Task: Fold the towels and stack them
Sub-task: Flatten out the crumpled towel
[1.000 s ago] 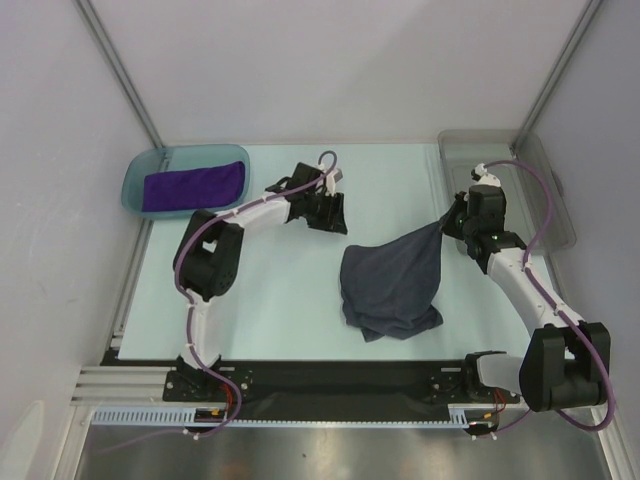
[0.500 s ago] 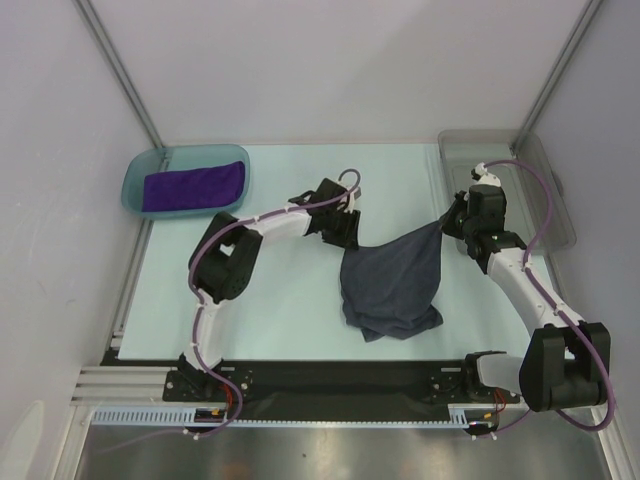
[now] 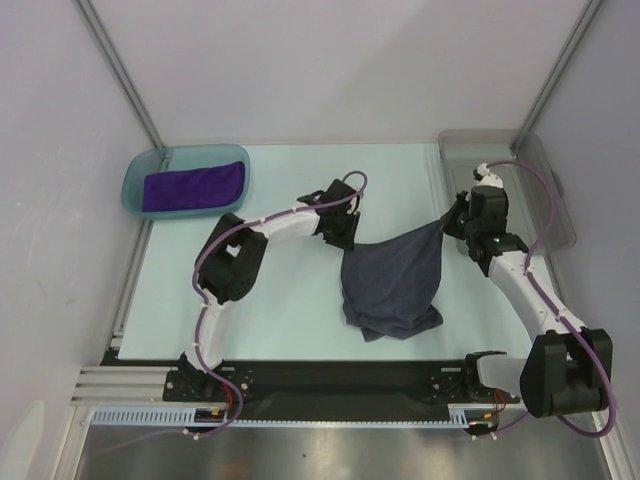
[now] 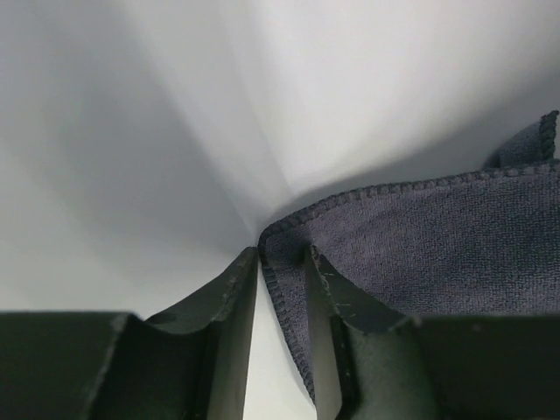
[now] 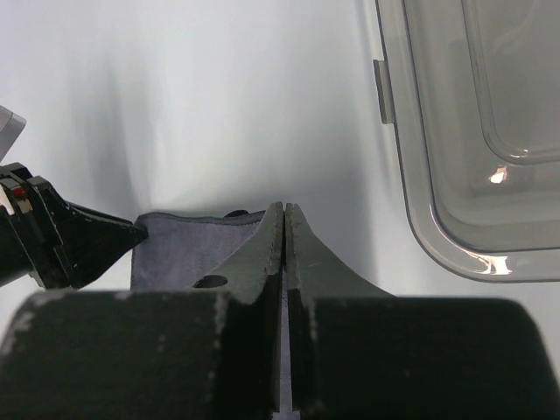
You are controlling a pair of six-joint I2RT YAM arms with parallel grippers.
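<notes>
Grey-blue towel [image 3: 392, 285]: R gripper [image 5: 284, 210] pinches 1 corner; L gripper [image 4: 282, 255] jaws apart astride another corner.

Plain slate-blue terry towel [image 3: 392, 285]; deep purple soft cloth [image 3: 193, 186]; translucent teal plastic tray [image 3: 133, 190]; smoky-grey clear plastic bin [image 3: 552, 190].

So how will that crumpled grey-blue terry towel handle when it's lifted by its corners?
Probably floppy: the grey-blue terry towel drapes in a peak from the right gripper and bunches at its near edge. Likely light: one pinched corner holds it up. Its looped pile should resist slipping.
</notes>
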